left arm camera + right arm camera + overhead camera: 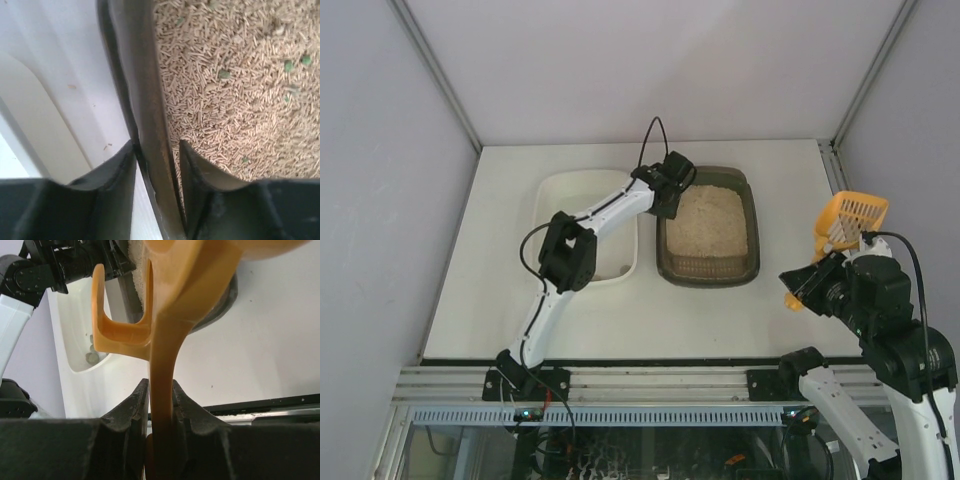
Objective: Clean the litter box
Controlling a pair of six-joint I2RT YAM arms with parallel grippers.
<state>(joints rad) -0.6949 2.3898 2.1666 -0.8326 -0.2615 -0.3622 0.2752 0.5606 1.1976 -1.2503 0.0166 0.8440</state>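
On litter box (145,110) rim, left fingers (112,190) clamped, scoop (850,215) held clear

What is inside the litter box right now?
Beige pellet litter fills the litter box, with a few small green bits scattered on top. Anything buried under the litter, and the box floor, is covered.

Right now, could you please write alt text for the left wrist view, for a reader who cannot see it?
The left end effector has its two dark fingers on either side of the dark rim of the litter box, one outside and one over the litter. The beige pellet litter, with a few green bits, fills the right side; a white tub lies on the left.
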